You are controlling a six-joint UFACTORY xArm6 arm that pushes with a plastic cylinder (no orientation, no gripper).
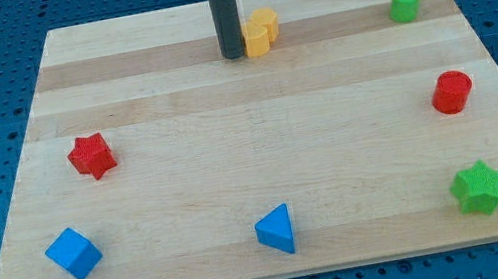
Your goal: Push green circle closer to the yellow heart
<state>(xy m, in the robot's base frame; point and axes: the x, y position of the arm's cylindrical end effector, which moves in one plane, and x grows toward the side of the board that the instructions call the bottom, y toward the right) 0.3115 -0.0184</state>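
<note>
The green circle (pixel 404 3) stands near the view's top right of the wooden board (pixel 261 148). The yellow heart (pixel 261 32) lies at the view's top centre. My tip (pixel 233 56) is at the lower end of the dark rod, right beside the yellow heart on its left, touching or nearly touching it. The green circle is far to the right of my tip and of the heart.
A red star (pixel 91 156) is at the left, a red circle (pixel 451 91) at the right. A blue cube (pixel 74 254), a blue triangle (pixel 276 229) and a green star (pixel 478 187) lie along the view's bottom. Blue pegboard surrounds the board.
</note>
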